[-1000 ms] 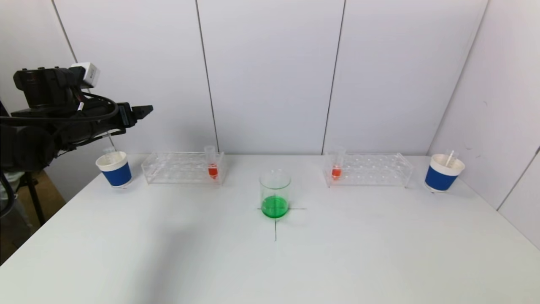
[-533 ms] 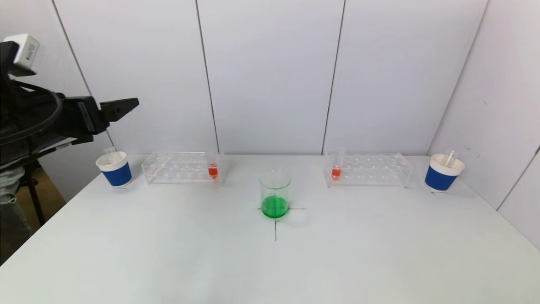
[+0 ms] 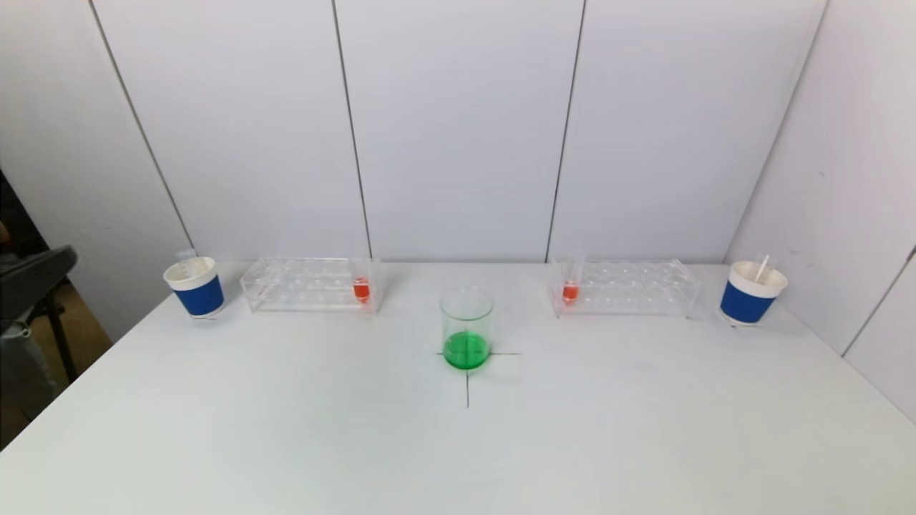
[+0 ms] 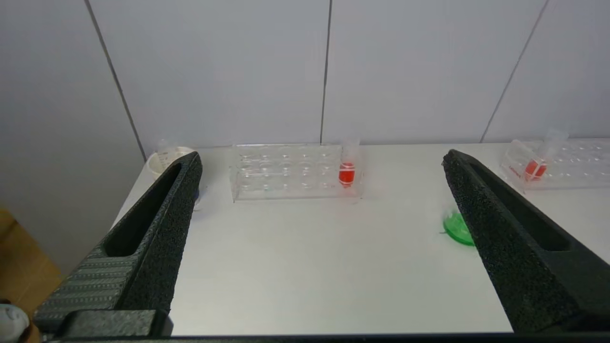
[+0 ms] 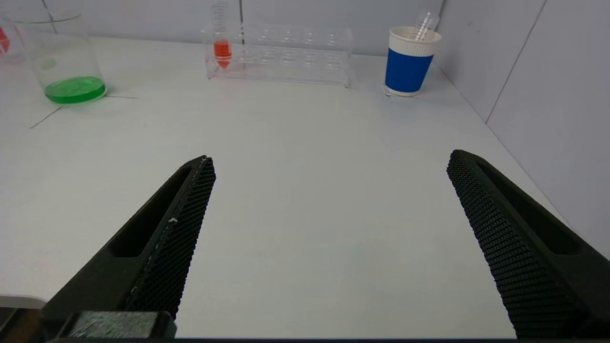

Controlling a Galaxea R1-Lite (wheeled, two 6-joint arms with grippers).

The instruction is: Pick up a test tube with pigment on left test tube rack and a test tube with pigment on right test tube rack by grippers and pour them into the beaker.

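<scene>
The left test tube rack [image 3: 300,286] holds a test tube with orange-red pigment [image 3: 361,288] at its right end. On the right test tube rack [image 3: 637,287] another orange-red tube [image 3: 570,290] stands at the left end. Between them, nearer me, sits the glass beaker [image 3: 466,329] with green liquid on a cross mark. Only the tip of my left gripper shows in the head view, at the left edge. My left gripper [image 4: 320,157] is open and empty, well back from the left rack [image 4: 286,171] and its tube [image 4: 347,172]. Also open and empty, my right gripper [image 5: 330,157] hangs over bare table, far from the right tube [image 5: 222,50].
A blue and white paper cup [image 3: 195,287] with an empty tube stands left of the left rack, near the table's left edge. A matching cup [image 3: 753,292] stands right of the right rack. White wall panels close off the back and right side.
My left arm, raised over the table's left side a second ago, has drawn back to the left and almost left the head view. The racks, tubes and beaker have not moved.
</scene>
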